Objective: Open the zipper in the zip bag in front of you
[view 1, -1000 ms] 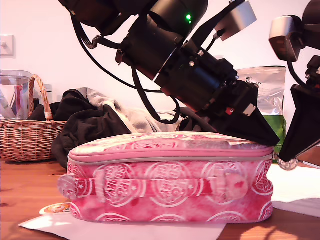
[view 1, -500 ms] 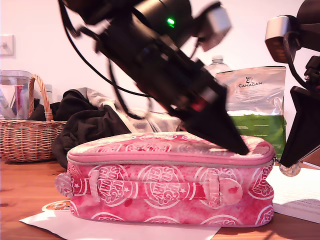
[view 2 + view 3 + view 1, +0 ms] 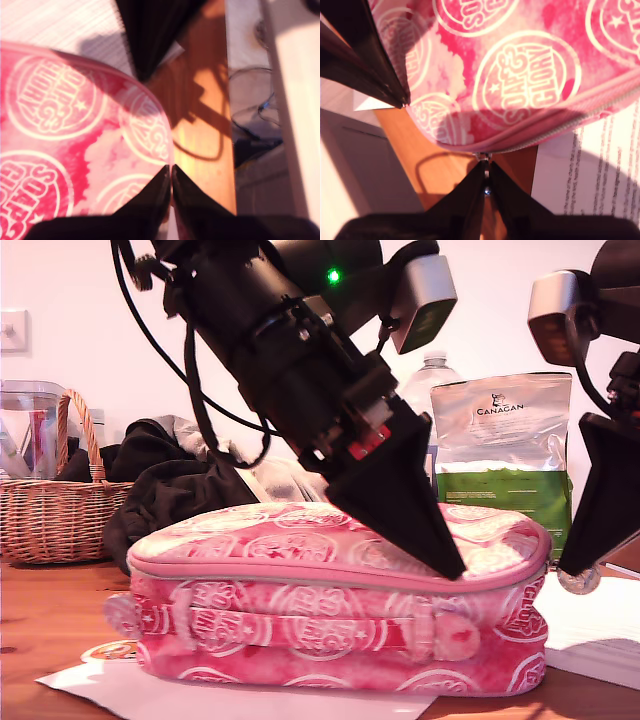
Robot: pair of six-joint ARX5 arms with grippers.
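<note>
Here the zipper (image 3: 330, 585) runs as a thin grey line round the pink zip bag (image 3: 300, 635), which lies on a wooden table (image 3: 50, 625). My first gripper (image 3: 171, 175), jaws together, presses on the bag's top panel. My second gripper (image 3: 485, 172) is clamped on a small metal zipper pull (image 3: 483, 156) at the bag's end, toward the exterior view's right. Behind stand a wicker basket (image 3: 55, 505) and a foil pouch (image 3: 500, 445).
</note>
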